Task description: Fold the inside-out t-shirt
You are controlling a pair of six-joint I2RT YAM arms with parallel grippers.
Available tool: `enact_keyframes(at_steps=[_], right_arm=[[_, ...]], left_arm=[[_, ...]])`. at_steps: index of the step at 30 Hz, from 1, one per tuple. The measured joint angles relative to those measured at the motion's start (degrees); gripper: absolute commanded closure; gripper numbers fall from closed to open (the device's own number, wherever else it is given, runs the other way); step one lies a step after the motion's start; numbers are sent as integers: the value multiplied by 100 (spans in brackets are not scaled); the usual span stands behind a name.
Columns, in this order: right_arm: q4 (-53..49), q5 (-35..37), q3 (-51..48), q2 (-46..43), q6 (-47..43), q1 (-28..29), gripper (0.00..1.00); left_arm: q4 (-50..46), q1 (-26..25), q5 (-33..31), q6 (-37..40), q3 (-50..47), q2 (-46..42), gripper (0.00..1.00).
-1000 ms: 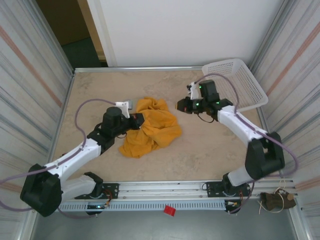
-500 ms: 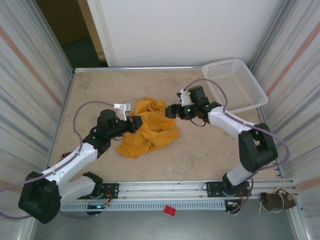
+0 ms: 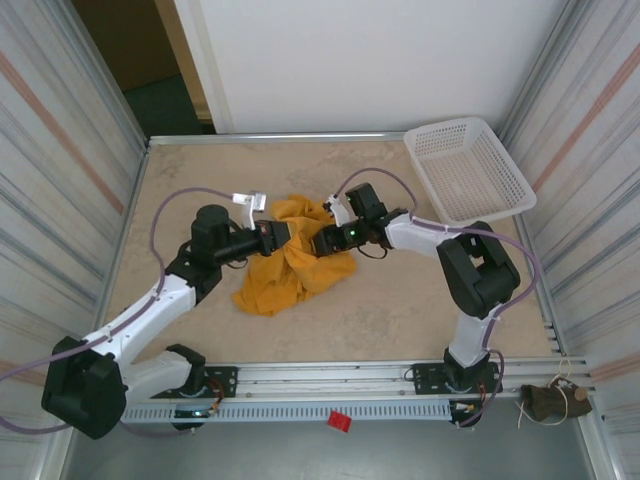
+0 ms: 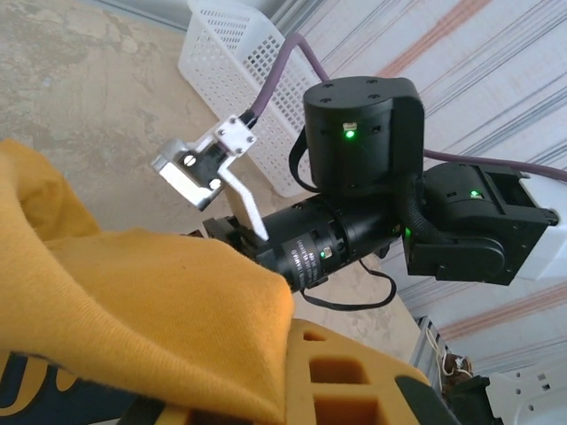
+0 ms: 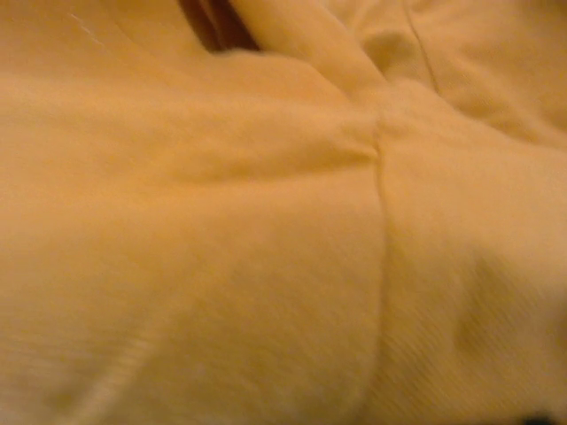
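The inside-out t-shirt (image 3: 292, 268) lies crumpled in a mustard heap at the middle of the table. My left gripper (image 3: 277, 240) is shut on its upper left part. In the left wrist view a fold of the cloth (image 4: 133, 292) drapes over my yellow finger (image 4: 354, 381), and dark lettering shows at the bottom left. My right gripper (image 3: 323, 242) is pushed into the heap's right side, facing the left one. Its fingertips are buried in the folds. In the right wrist view the blurred cloth (image 5: 266, 221) sits right against the camera and hides the jaws.
A white plastic basket (image 3: 470, 170) stands at the table's back right corner, also seen as a basket (image 4: 235, 62) behind the right arm (image 4: 354, 230). Striped walls close in both sides. Bare tabletop (image 3: 400, 310) lies in front of the shirt.
My right arm has swung left from near the basket and pushed its gripper into the shirt. The left gripper has drawn its hold slightly up and right.
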Motion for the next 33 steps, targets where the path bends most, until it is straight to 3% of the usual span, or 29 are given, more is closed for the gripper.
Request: enact_keyframes(at_steps=[5,10,15,17,18,19,24,33], right_arm=[[48,-407,-17,-525,219,-330,100],[66,-713,-39,-1847,487,-780,100],[125,-782,-33,-2796,675,-721,100],[28,-595,-9,-2850,684,-669,50],[-22,-474,0,-2780,680,-654,35],[-79,-330,4,-2647,680,-645,28],[-227,404,-111,-1478,675,-675,16],[-133,568,-662,-317,925,-551,14]], left_arm=[[286,404,83,-83,-76,-22,100],[323,682,63,-76,-400,-57,100],[282,717,17,-24,-505,-55,100],[284,728,39,0,-505,-55,100],[284,739,42,9,-505,-55,100],[282,741,42,11,-505,-55,100],[280,748,46,33,-505,-79,100],[186,748,111,33,-271,-433,100]])
